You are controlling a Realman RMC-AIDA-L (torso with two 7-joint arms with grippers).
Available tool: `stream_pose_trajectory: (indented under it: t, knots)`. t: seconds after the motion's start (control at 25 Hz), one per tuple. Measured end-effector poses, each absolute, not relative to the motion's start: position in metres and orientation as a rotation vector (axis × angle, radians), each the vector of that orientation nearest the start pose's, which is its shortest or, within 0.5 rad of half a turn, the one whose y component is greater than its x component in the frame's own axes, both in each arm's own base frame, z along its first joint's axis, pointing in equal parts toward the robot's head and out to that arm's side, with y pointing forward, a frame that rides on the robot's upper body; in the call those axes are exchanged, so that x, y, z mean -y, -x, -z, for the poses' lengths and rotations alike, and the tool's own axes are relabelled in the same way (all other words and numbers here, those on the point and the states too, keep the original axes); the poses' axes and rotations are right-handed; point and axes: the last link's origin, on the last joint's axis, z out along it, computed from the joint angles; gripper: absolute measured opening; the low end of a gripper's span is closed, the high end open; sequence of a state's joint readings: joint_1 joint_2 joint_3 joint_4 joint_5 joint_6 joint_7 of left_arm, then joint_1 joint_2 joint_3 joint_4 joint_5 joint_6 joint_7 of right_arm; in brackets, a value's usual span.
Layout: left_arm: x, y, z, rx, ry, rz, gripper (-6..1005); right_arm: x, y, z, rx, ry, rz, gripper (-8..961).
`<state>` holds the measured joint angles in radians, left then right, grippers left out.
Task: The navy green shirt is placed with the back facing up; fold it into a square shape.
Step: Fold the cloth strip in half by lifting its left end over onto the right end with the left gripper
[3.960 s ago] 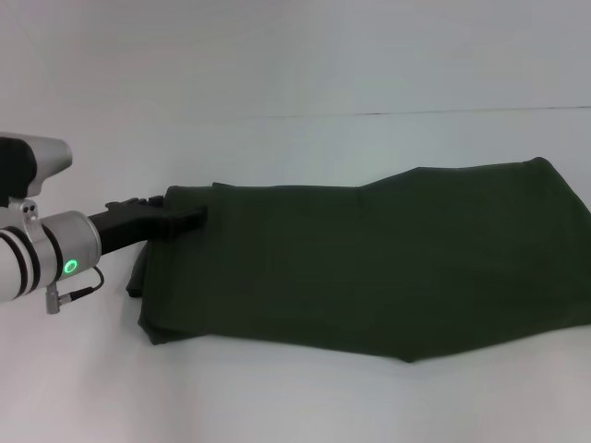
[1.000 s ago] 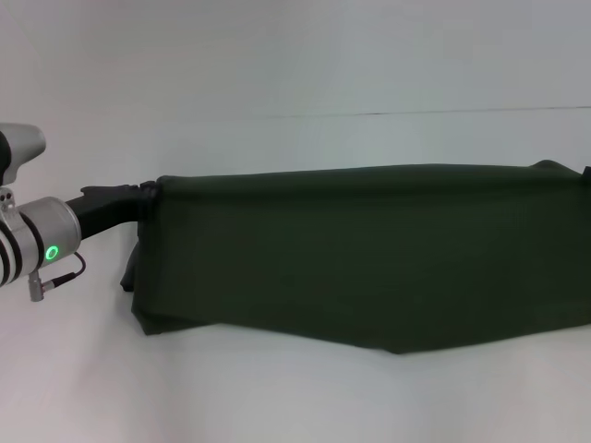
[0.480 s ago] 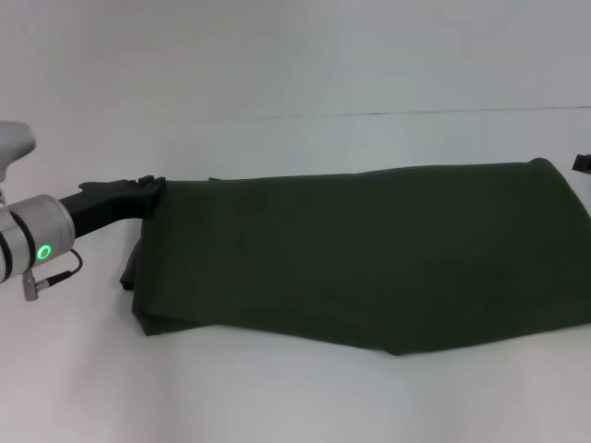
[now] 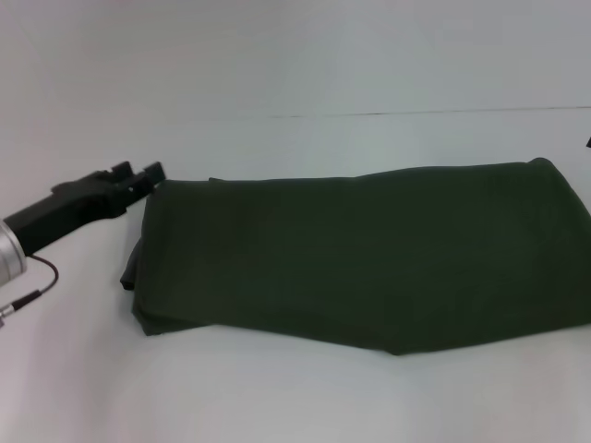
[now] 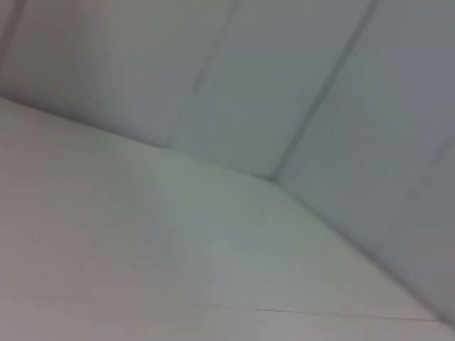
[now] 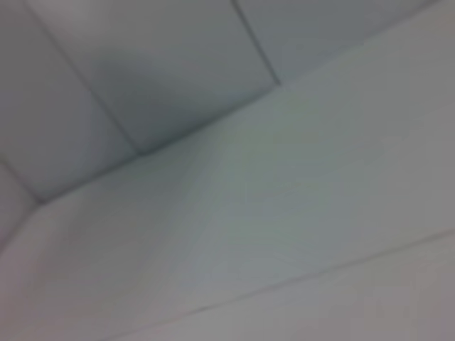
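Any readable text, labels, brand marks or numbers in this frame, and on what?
None. The navy green shirt is plain, with no print or tag showing. The left gripper beside its edge shows no legible marking. The white table is bare of writing, and both wrist views show only blank surfaces.

Setting: robot test bench in a lab-type room. Evidence: plain white table (image 4: 277,406) with no household items on it; a thin dark seam across the table top, which goes on behind it to bare panelled walls. Both wrist views show only blank pale panels (image 5: 284,85) divided by straight joints, like a booth enclosure. Lighting even and diffuse. A black-and-silver robot arm (image 4: 55,217) with an exposed cable enters from the left.
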<state>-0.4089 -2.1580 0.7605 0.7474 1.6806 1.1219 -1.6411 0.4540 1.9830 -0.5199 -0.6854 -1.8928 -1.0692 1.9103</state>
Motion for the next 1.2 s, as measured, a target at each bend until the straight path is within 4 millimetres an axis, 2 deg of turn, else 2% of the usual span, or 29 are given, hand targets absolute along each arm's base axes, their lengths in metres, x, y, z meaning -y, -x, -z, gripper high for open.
stream_pose_trajectory:
  t: [0.28, 0.32, 0.4, 0.64, 0.92, 1.2]
  knots:
    - [-0.317, 0.278, -0.011, 1.102, 2.278, 1.048, 729, -0.353, -0.337, -0.087, -1.168, 1.972, -0.849, 740]
    - [-0.309, 0.280, -0.011, 1.153, 2.291, 1.072, 739, -0.353, -0.334, -0.085, -1.160, 1.982, -0.854, 755]
    - [-0.306, 0.280, -0.011, 1.172, 2.296, 1.078, 758, -0.354, -0.334, -0.085, -1.158, 1.985, -0.855, 785]
    - [-0.288, 0.286, -0.003, 1.378, 2.328, 1.072, 777, -0.357, -0.332, -0.090, -1.151, 1.996, -0.847, 876]
    - [-0.278, 0.291, 0.001, 1.509, 2.360, 1.012, 776, -0.359, -0.333, -0.096, -1.139, 1.983, -0.845, 872]
    - [-0.277, 0.298, 0.006, 1.599, 2.358, 0.905, 777, -0.362, -0.330, -0.099, -1.137, 1.986, -0.852, 871]
